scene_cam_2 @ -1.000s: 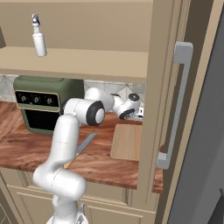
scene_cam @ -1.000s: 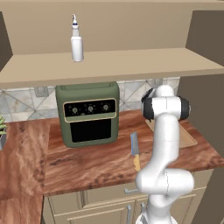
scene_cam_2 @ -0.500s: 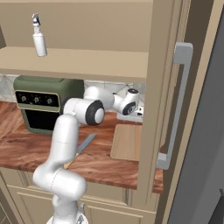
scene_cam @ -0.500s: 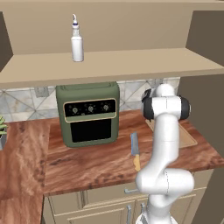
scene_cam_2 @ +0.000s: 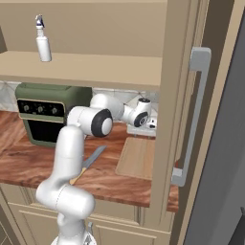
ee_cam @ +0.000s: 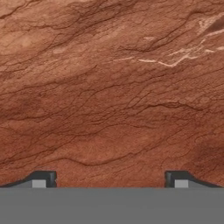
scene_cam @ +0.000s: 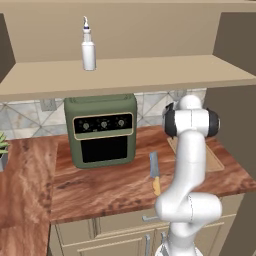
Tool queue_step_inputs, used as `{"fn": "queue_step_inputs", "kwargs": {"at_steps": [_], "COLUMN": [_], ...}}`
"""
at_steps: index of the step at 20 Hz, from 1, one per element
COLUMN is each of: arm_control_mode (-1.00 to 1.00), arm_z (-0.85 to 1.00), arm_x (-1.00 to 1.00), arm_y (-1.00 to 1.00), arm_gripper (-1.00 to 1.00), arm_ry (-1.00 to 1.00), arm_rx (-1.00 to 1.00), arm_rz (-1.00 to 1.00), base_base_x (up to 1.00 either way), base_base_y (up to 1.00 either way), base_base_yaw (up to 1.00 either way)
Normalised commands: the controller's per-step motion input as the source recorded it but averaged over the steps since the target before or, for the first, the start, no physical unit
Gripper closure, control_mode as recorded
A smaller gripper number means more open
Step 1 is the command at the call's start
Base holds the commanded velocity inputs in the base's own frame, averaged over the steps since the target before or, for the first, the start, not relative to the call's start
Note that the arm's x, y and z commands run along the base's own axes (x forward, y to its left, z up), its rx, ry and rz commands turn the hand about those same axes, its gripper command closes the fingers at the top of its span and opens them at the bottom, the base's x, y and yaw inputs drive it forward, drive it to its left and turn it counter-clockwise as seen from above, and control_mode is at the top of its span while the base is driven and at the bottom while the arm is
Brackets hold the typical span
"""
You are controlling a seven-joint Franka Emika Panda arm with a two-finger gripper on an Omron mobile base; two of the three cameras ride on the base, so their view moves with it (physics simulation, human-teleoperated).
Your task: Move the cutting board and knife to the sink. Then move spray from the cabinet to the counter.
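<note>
Gripper [ee_cam: 110, 179] spread wide, nothing btwn the tips; the hand view looks straight at bare red-brown wood grain of the counter [ee_cam: 109, 87]. In the right base view the gripper [scene_cam_2: 152, 125] sits at the end of the arm, reaching toward the back of the counter [scene_cam_2: 28, 160], above the far edge of the cutting board [scene_cam_2: 138, 157], partly behind the tall cupboard post [scene_cam_2: 167, 115]. Can't tell if it touches anything there. Cutting board lies flat at the counter's right end, near the back; in the left base view the cutting board [scene_cam: 212, 157] is mostly hidden behind the arm. Knife [scene_cam: 155, 172] lies flat on the counter [scene_cam: 100, 187] near the front edge, just left of the arm, blade toward the back, yellow-orange handle toward the front, apart from the board. In the right base view the knife [scene_cam_2: 91, 160] peeks out beside the arm's lower link. Green countertop oven [scene_cam: 102, 130] stands at the back of the counter, left of the knife; oven [scene_cam_2: 45, 112] also seen from the right side. Spray [scene_cam: 88, 47] stands upright on the open cabinet [scene_cam: 125, 75] shelf, toward its left part, above the oven; same spray [scene_cam_2: 43, 43] at the left end of the cabinet [scene_cam_2: 95, 69] shelf from the other cam. Potted plant [scene_cam: 2, 147] at the counter's far left edge.
</note>
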Motion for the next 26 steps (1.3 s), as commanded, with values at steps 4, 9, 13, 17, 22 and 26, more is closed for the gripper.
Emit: {"fn": "queue_step_inputs", "kwargs": {"at_steps": [4,9,13,17,22,26], "arm_control_mode": [-1.00,-1.00,-1.00,-1.00,-1.00,-1.00], "arm_z": [-0.94,-0.84,-0.68,-0.58,-0.56,-0.48], "arm_x": [-1.00,-1.00,-1.00,-1.00,-1.00,-1.00], "arm_y": [-0.14,-0.20,-0.18,-0.12,-0.04,0.00], "arm_gripper": [-1.00,-1.00,-1.00,-1.00,-1.00,-1.00], "arm_ry": [0.00,-0.03,-0.04,-0.02,-0.02,-0.01], "arm_rx": [0.00,0.00,0.00,0.00,0.00,0.00], "arm_rz": [-0.01,0.00,0.00,-0.01,-0.01,-0.01], "base_base_x": [0.00,0.00,0.00,0.00,0.00,0.00], "base_base_y": [0.00,0.00,0.00,0.00,0.00,0.00], "base_base_yaw": [0.00,0.00,0.00,0.00,0.00,0.00]}}
